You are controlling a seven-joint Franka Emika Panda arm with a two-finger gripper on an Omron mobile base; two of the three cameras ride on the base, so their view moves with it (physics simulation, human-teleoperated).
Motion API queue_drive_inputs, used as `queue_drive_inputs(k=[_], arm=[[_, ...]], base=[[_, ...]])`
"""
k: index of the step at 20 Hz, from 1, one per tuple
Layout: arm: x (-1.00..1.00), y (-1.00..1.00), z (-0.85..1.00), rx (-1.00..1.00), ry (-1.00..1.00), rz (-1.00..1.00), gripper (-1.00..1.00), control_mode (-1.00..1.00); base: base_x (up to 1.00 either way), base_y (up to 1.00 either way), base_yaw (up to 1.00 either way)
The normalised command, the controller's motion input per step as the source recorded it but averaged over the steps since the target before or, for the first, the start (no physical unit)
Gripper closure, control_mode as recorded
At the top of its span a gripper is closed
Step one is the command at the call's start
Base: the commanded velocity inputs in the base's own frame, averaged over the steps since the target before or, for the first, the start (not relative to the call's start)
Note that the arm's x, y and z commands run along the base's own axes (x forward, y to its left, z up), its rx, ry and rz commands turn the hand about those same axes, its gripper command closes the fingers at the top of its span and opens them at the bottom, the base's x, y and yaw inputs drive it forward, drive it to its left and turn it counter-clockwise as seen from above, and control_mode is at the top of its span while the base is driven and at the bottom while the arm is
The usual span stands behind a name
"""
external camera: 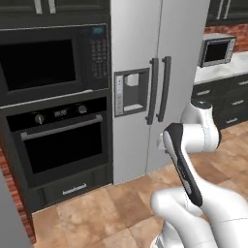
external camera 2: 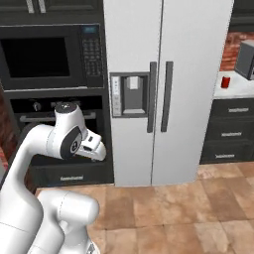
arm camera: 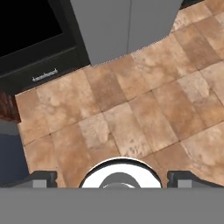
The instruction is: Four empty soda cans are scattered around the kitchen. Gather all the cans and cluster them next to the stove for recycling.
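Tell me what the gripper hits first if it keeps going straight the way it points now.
Probably the tiled floor: the open gripper points down at bare tiles in front of the fridge, with nothing between them. Depth is hard to judge.

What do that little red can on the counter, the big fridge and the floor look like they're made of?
The red can is too small to judge; its shape suggests painted metal. The fridge looks like brushed steel or grey-coated metal: flat, pale, matte, with dark bar handles. The floor looks like stone or ceramic tile: mottled tan squares with thin joints. All rendered, so only a guess.
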Motion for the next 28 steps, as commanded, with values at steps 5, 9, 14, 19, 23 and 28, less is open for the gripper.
queue_drive_inputs(k=[5,9,14,19,23,28], arm=[[0.0,0.0,0.0,0.0,0.0,0.0,-1.0,1.0],[0.0,0.0,0.0,0.0,0.0,0.0,-1.0,1.0],[0.0,0.0,0.0,0.0,0.0,0.0,-1.0,1.0],[0.0,0.0,0.0,0.0,0.0,0.0,-1.0,1.0],[0.0,0.0,0.0,0.0,0.0,0.0,-1.0,1.0],[0.0,0.0,0.0,0.0,0.0,0.0,-1.0,1.0]], base=[[0.57,-0.77,0.11],[0.0,-1.0,0.07],[0.0,-1.0,0.01],[0.01,-1.0,0.0],[0.09,-1.0,0.0],[0.26,-1.0,0.0]])
